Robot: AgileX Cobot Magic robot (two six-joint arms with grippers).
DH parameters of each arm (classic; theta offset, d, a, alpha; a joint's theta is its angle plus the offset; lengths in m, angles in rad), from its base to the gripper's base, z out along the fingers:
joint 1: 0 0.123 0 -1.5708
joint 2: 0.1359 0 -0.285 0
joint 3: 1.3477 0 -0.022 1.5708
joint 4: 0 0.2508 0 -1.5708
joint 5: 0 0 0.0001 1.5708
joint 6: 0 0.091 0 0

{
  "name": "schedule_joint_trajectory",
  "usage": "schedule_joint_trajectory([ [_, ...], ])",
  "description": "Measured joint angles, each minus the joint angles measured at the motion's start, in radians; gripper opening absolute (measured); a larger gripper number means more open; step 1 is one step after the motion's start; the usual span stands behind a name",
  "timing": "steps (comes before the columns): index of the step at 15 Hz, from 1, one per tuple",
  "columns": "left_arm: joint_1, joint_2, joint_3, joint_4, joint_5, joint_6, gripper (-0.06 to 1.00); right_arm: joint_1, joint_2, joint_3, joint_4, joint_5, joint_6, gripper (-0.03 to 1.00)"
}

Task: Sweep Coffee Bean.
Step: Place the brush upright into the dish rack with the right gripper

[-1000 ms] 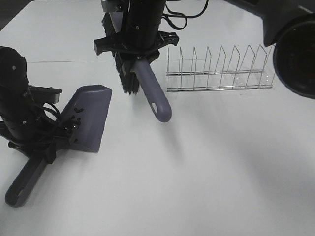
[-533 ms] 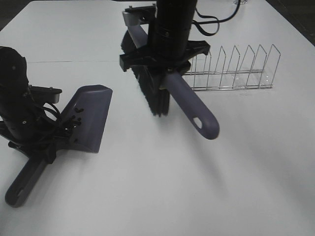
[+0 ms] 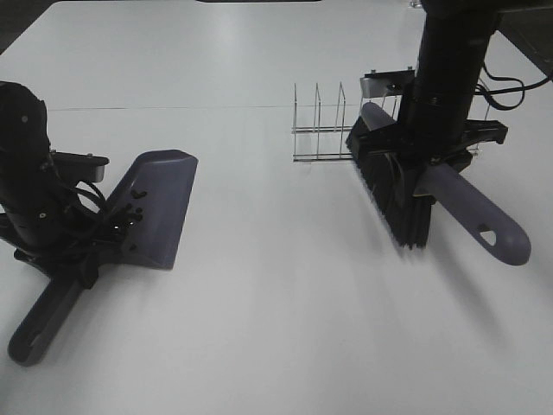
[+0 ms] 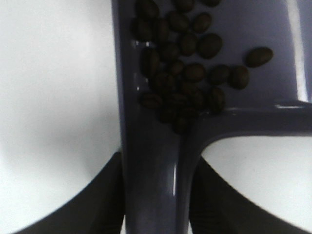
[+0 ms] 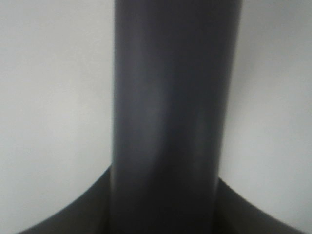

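- Clamped by the left gripper (image 3: pixel 85 252): the handle (image 3: pixel 41 322) of the purple dustpan (image 3: pixel 162 203), with a dark finger on either side of the stem in the left wrist view.
- Dustpan flat on the white table (image 3: pixel 276 346), on the left of the exterior view, handle pointing toward the near left.
- Heaped inside the pan against its back wall, right by the handle joint: the coffee beans (image 4: pixel 187 73), one bean lying slightly apart from the rest.
- Closed around the brush (image 3: pixel 404 199): the right gripper (image 3: pixel 425 154), purple brush handle sticking out toward the near right, black bristles pointing down.
- Impossible to tell whether bristles and table touch.
- Just behind the brush: a wire rack (image 3: pixel 321 130), partly hidden by the right arm.
- Brush and dustpan well apart.
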Motion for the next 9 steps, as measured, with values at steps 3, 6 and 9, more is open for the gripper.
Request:
schedule_joint_trajectory([
  [3, 0.000, 0.000, 0.000, -0.008, 0.013, 0.000, 0.33, -0.062, 0.016, 0.000, 0.000, 0.000, -0.022, 0.29],
  [6, 0.000, 0.000, 0.000, -0.027, 0.017, 0.001, 0.33, -0.098, 0.041, 0.000, 0.006, 0.000, -0.048, 0.29],
  [9, 0.000, 0.000, 0.000, -0.030, 0.018, 0.001, 0.33, -0.098, 0.070, 0.000, 0.016, -0.012, -0.082, 0.29],
])
